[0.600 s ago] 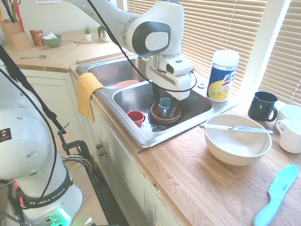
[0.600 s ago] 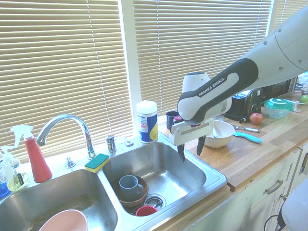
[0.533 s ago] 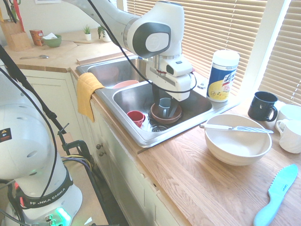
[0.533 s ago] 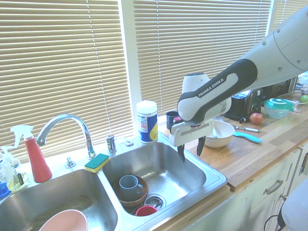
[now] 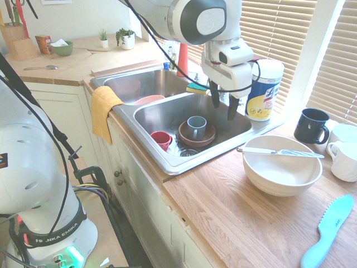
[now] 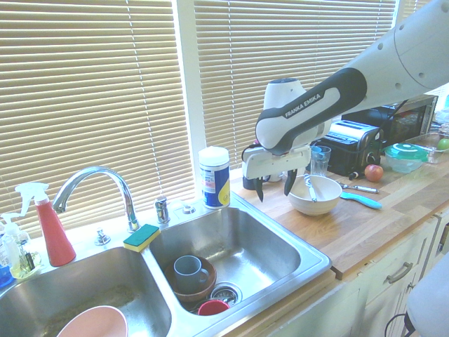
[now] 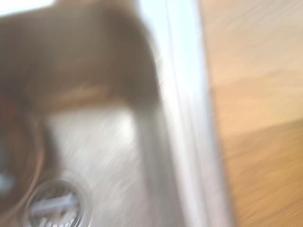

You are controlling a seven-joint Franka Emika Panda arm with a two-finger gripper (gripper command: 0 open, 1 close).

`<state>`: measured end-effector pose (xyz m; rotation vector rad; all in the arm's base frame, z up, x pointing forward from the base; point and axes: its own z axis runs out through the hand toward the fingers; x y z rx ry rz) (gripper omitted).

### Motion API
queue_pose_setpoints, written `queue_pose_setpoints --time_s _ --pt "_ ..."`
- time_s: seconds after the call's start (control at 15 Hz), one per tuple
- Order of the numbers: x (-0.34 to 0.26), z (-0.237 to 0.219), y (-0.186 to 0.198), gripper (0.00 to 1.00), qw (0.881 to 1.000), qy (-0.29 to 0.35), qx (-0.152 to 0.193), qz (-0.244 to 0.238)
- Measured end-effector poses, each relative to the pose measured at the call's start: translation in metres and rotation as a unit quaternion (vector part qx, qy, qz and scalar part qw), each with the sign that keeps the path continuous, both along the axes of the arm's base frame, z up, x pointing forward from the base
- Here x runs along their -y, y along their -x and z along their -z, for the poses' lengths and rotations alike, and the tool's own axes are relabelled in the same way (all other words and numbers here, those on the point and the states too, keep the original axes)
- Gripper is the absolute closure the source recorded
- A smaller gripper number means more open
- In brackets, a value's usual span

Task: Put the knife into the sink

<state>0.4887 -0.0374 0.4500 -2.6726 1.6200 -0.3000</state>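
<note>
First exterior view: knife lies bridged over the bowl, fingers wide and empty

The knife (image 5: 279,151) lies across the top of the big pale bowl (image 5: 282,167), its pale handle jutting past the rim towards the sink and its shiny blade reaching past the opposite side. The rim seems to bear it, which likely leaves the handle raised and easy to pinch. The bowl stands on the counter (image 5: 217,206), to the right of the sink (image 5: 173,165); that spot makes for a short carry. A broad teal knife (image 5: 328,233) lies flat on the counter nearby, probably a decoy to leave alone.

Beyond the bowl stand a dark mug (image 5: 312,126) and a white mug (image 5: 344,161). In the sink's near basin, a grey-blue cup (image 6: 191,274) sits in a brown bowl (image 6: 208,288), and a red cup (image 6: 212,307) rests beside them.

The fingers (image 6: 274,187) are spread wide with nothing between them, pointing down near the sink's bowl-side edge, presumably to pass over the knife before closing. Gripping off-centre could tip it into the bowl.
</note>
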Motion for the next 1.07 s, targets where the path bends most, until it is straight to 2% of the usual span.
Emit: queue_pose_setpoints --time_s 0.33,0.87,0.93,1.07 --pt "0.072 -0.003 -0.017 0.0 0.995 0.011 -0.012 0.098" --pt "0.125 0.023 0.013 0.0 0.987 0.002 -0.05 0.15" --pt "0.129 0.028 0.016 1.0 0.987 0.001 -0.05 0.152" --pt "0.131 0.038 0.02 1.0 0.987 0.0 -0.049 0.151"
